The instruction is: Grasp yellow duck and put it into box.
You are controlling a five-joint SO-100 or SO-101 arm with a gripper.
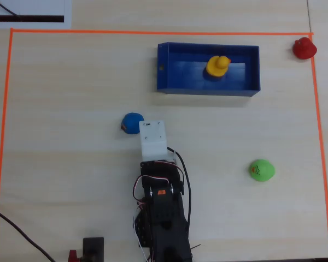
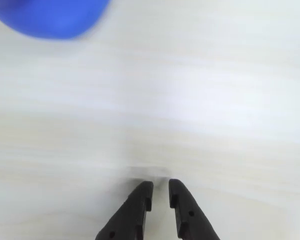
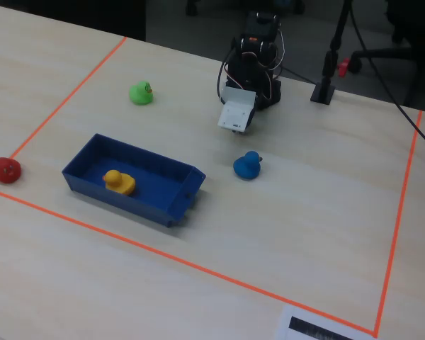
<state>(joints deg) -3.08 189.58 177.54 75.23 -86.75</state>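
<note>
In the wrist view the gripper (image 2: 160, 189) is seen with its two black fingers (image 2: 140, 200) nearly together, a narrow gap left between the tips; nothing is held and nothing is touched except bare table (image 2: 190, 100) below. A blue toy (image 2: 50, 17) is visible at the upper left edge of that view, well apart from the fingertips. In the overhead view the yellow duck (image 1: 217, 65) is found upright inside the box (image 1: 169, 71), near its middle. The arm (image 1: 161, 207) is folded back, clear of the box.
</note>
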